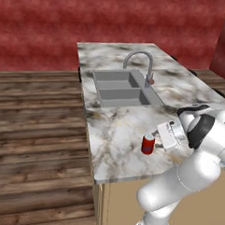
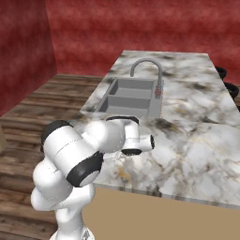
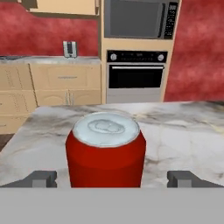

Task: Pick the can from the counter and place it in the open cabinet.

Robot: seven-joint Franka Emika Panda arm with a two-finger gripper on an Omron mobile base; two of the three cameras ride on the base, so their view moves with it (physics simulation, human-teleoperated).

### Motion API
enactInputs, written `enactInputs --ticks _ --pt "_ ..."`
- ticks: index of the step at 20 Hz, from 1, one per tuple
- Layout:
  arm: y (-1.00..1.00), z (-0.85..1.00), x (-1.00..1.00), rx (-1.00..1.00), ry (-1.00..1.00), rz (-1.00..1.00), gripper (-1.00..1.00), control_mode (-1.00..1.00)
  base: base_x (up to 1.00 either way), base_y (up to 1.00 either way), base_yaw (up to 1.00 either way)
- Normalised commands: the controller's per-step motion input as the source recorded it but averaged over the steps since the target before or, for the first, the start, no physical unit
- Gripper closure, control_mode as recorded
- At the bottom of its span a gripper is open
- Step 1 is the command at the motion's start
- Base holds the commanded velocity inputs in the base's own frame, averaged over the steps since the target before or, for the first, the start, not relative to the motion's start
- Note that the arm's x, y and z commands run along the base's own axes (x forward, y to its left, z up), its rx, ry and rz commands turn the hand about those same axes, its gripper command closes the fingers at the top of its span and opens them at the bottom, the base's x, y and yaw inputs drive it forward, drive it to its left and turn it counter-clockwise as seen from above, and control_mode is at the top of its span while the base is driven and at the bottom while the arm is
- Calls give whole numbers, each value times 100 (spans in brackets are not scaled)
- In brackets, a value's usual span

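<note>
The small red can (image 3: 106, 151) with a silver top stands upright on the veined marble counter (image 1: 117, 138), near its front edge, and fills the middle of the hand view. My gripper (image 3: 112, 178) is open, one dark fingertip (image 3: 41, 178) on each side of the can with a gap to its wall. From the left base view the can (image 1: 148, 144) sits just in front of the hand, level with the gripper (image 1: 154, 138). In the right base view the arm covers the can. The lower edge of a tan wall cabinet (image 3: 65, 6) shows far off; its door is out of view.
A grey double-basin sink (image 1: 118, 89) with a curved faucet (image 1: 145, 60) lies farther along the counter. Across the room stand base cabinets (image 3: 52, 89), a toaster (image 3: 69, 49), an oven (image 3: 135, 76) and a microwave (image 3: 138, 18). Wooden floor lies left of the counter.
</note>
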Motion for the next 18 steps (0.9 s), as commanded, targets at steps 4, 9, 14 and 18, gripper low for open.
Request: enactInputs --ticks 4,9,14,18 --pt "0 -20 31 0 3 -4 -100 -100 0 0 0" --pt "1 -20 18 1 7 -4 -100 -100 0 0 0" --pt "4 -16 2 1 10 -1 -100 -100 0 0 0" --pt "5 -14 -1 2 10 0 -100 -100 0 0 0"
